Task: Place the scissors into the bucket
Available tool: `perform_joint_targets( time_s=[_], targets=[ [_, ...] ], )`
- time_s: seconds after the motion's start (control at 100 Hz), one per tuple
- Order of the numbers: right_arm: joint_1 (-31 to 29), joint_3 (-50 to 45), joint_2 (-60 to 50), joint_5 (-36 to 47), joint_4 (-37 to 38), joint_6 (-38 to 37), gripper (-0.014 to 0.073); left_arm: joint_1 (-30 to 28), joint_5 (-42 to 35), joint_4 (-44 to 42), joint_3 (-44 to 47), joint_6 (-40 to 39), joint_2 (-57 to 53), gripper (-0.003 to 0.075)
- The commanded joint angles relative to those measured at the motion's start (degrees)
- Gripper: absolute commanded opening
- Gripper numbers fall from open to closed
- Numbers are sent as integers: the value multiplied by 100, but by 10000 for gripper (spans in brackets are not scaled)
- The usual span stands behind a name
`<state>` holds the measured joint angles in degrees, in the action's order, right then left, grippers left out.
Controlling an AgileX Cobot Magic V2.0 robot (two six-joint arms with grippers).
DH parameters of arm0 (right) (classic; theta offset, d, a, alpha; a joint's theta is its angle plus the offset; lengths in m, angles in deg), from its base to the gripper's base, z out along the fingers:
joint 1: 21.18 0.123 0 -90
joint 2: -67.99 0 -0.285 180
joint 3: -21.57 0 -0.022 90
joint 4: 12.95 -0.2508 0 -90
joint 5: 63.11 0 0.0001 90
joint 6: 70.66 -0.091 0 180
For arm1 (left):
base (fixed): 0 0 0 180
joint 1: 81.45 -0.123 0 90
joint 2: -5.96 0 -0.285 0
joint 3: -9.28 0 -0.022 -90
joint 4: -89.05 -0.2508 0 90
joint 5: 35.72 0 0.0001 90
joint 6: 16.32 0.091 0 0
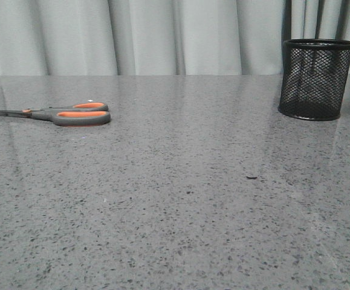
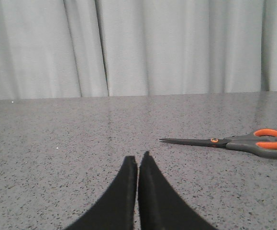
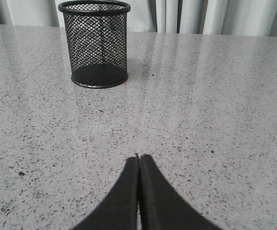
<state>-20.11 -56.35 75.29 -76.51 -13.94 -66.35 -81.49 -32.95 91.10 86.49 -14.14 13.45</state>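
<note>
The left gripper (image 2: 138, 160) and right gripper (image 3: 139, 158) both hover clenched, fingers pressed together, holding nothing. The scissors (image 1: 66, 113) lie flat near the counter's (image 1: 181, 199) far left edge; the bucket (image 1: 315, 78) stands upright at the far right corner

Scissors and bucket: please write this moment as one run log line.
scissors: flat on table, left | bucket: upright, empty, right | left pincer: shut, empty | right pincer: shut, empty
</note>
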Motion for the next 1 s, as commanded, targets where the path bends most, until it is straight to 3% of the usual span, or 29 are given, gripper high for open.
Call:
perform_joint_targets(
  time_s=[0.0,0.79,0.99],
  targets=[
    [-34,-147,-113,454,62,5,-70,-8,-430,3,96,-60,-140,-20],
    [-34,-147,-113,876,52,5,-70,-8,-430,26,96,-60,-140,-20],
    [-34,-147,-113,1162,-470,5,-70,-8,-430,777,96,-60,-140,-20]
  ],
)
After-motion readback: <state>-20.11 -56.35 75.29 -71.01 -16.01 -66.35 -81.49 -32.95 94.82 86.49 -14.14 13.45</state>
